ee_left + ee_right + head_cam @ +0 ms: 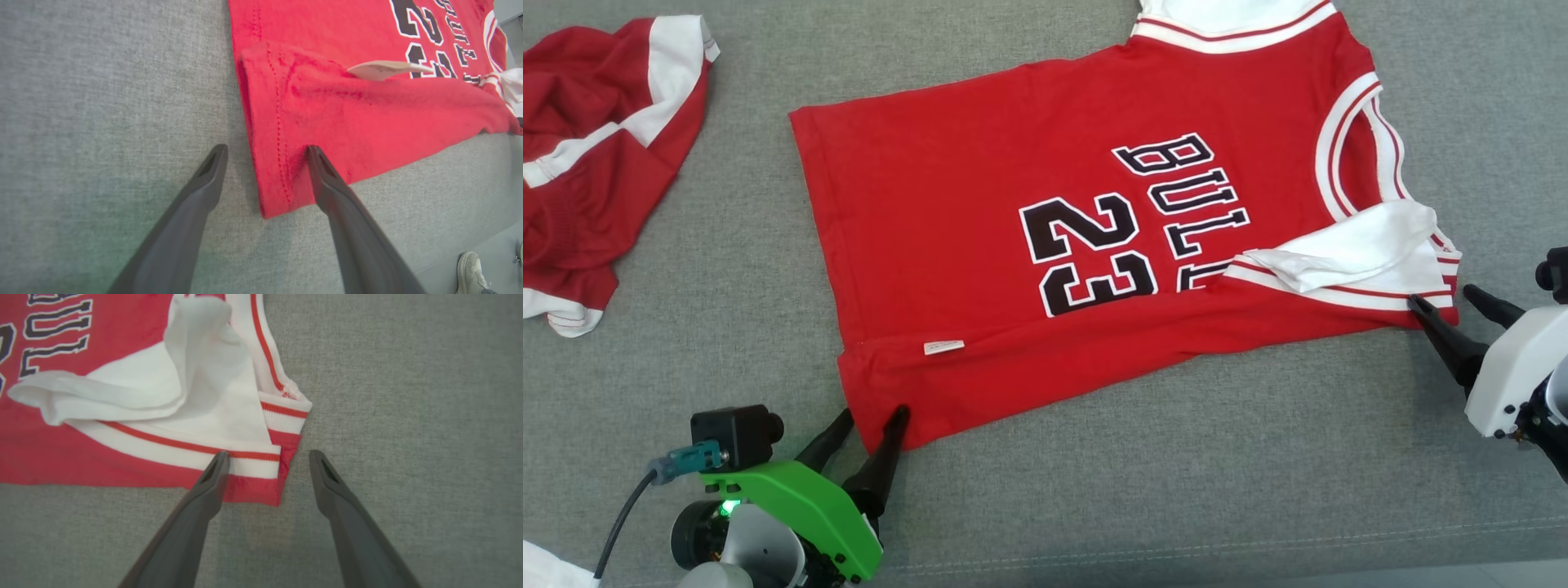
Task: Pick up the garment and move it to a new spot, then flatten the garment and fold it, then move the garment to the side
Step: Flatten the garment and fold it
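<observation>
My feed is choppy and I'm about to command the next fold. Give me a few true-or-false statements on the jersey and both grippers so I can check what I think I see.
1. The left gripper is open at the jersey's near hem corner. True.
2. The right gripper is shut on the shoulder trim. False: its fingers stand apart at the shoulder corner, gripping nothing.
3. The jersey's near edge is folded over onto its front, with a white label showing on the folded strip. True.
4. The jersey is the one garment on the grey surface. False: a second red and white garment lies crumpled at the far left.
5. The jersey's number reads 32. False: it reads 23.
</observation>
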Controlling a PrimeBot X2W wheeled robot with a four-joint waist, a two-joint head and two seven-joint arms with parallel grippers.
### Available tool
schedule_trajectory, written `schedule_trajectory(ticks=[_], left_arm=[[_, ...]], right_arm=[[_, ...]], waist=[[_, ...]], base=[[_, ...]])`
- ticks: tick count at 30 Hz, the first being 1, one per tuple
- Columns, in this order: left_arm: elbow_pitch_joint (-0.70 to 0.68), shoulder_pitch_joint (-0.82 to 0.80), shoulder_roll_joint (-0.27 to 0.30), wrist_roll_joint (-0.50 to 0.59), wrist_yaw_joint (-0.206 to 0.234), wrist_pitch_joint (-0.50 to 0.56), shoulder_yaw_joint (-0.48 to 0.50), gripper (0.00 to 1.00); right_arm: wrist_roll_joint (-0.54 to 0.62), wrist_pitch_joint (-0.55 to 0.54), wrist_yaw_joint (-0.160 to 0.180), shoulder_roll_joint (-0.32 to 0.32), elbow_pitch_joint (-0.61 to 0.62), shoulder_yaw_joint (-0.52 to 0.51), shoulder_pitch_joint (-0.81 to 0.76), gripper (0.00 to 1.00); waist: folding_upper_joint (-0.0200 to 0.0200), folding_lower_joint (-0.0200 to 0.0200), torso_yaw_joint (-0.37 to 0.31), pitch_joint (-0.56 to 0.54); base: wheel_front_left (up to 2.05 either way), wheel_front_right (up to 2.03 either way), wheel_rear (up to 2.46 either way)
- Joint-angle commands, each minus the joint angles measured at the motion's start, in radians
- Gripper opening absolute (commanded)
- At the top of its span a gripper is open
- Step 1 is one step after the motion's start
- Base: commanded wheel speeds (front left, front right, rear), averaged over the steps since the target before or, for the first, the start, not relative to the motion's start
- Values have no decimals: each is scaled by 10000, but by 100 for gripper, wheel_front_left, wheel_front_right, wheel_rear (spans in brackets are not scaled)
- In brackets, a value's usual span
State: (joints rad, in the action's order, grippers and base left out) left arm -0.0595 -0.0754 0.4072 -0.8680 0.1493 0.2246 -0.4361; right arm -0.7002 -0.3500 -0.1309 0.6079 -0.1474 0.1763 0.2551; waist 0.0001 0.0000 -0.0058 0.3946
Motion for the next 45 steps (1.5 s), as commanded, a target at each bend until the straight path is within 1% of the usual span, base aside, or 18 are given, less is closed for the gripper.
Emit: schedule_trajectory(ticks=[1,5,6,7,8,12,15,19,25,28,30,33,34,35,36,37,38,45], left_arm=[[241,-146,-82,-61,-60,104,-90,100],[662,-425,-360,-340,-400,381,-370,100],[770,-504,-447,-403,-503,404,-421,60],[878,-580,-500,-455,-609,419,-476,15],[993,-636,-504,-477,-734,524,-588,0],[1317,-725,-483,-572,-1099,696,-719,0],[1247,-583,-132,-814,-1282,851,-572,0],[550,-253,441,-1190,-1458,1152,-282,0],[-1118,831,1446,-1691,-1268,1667,50,0],[-1731,1332,1743,-1866,-1100,1756,242,0],[-1748,1535,1763,-1925,-986,1781,251,0],[-1462,1531,1431,-1950,-888,1638,148,0],[-1288,1490,1325,-1876,-829,1562,112,5],[-1139,1441,1234,-1815,-832,1499,59,29],[-1014,1389,1127,-1775,-852,1421,0,49],[-906,1329,994,-1740,-856,1314,-15,88],[-804,1265,911,-1695,-870,1255,-55,99],[-469,1053,627,-1453,-931,872,-114,100]], right_arm=[[33,-117,3,-103,-95,-54,155,100],[-192,-460,2,-326,-303,61,420,100],[-304,-528,2,-377,-351,107,478,75],[-428,-585,0,-404,-355,160,541,40],[-578,-587,0,-434,-396,157,580,0],[-1071,-763,3,-249,-453,244,563,0],[-1580,-948,5,13,-340,177,289,0],[-2415,-1343,6,525,185,-120,-302,0],[-3248,-2459,13,1347,950,-1083,-1836,0],[-3317,-2832,20,1471,1220,-1632,-2392,0],[-3146,-2877,22,1287,1216,-1840,-2562,0],[-2766,-3008,20,942,1057,-1776,-2622,0],[-2593,-2977,20,809,1022,-1716,-2545,0],[-2420,-2867,19,671,1019,-1669,-2419,0],[-2271,-2776,19,527,1007,-1631,-2306,71],[-2191,-2722,11,399,993,-1582,-2253,100],[-2099,-2696,10,315,1014,-1508,-2238,100],[-1555,-2338,8,195,1157,-1346,-1962,100]], waist=[[-1,0,145,149],[-1,0,263,307],[-1,0,289,332],[-1,0,312,347],[-1,0,331,351],[-1,0,386,213],[-1,0,374,-29],[-1,0,302,-394],[-1,0,81,-676],[-1,0,-10,-631],[-1,0,-53,-591],[-1,0,-79,-574],[-1,0,-85,-579],[-1,0,-87,-580],[-1,0,-80,-582],[-1,0,-62,-587],[-1,0,-39,-602],[-1,0,74,-763]], base=[[0,0,0],[0,0,0],[0,0,0],[0,0,0],[0,0,0],[0,0,0],[0,0,0],[0,0,0],[0,0,0],[0,0,0],[0,0,0],[0,0,0],[0,0,0],[0,0,0],[0,0,0],[0,0,0],[0,0,0],[0,0,0]])
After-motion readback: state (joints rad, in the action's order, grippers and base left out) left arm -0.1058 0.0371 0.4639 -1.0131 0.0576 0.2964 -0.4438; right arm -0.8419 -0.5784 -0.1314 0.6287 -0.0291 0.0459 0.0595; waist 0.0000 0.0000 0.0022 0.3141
